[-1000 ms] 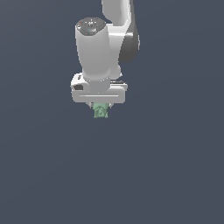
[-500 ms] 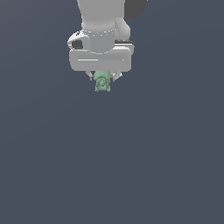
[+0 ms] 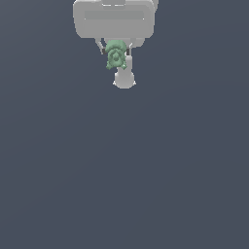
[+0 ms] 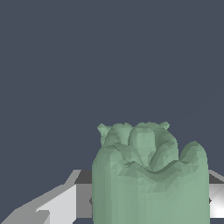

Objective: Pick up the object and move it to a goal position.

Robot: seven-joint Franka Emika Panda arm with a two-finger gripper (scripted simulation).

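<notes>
I see the object (image 3: pixel 116 55) as a small pale green lump, bumpy all over, with rounded knobs and shaded folds; in the exterior view it sits at top centre of the frame. Up close in the wrist view the object (image 4: pixel 148 175) fills the lower middle to lower right of the frame: smooth blocky flanks below, a cluster of rounded lobes on top, two tiny pointed nubs at the upper corners, one separate lobe on its right side.

Long axis: in the exterior view I read it as roughly vertical in the frame, slightly taller than wide, lobed end hard to tell from that view. In the wrist view the lobed end points toward the top of the frame.

The end effector (image 3: pixel 116 54) hangs from the white hand body at the top edge of the exterior view, and the object sits right under that body, between the fingers (image 3: pixel 128 62). One finger is visible just right of the object and touching it; the other is visible just left of the green. I call it a narrow closed grip holding the object, clear of the plain dark grey ground. A white rounded part (image 3: pixel 124 79) shows just below the object; I cannot tell what it is.
</notes>
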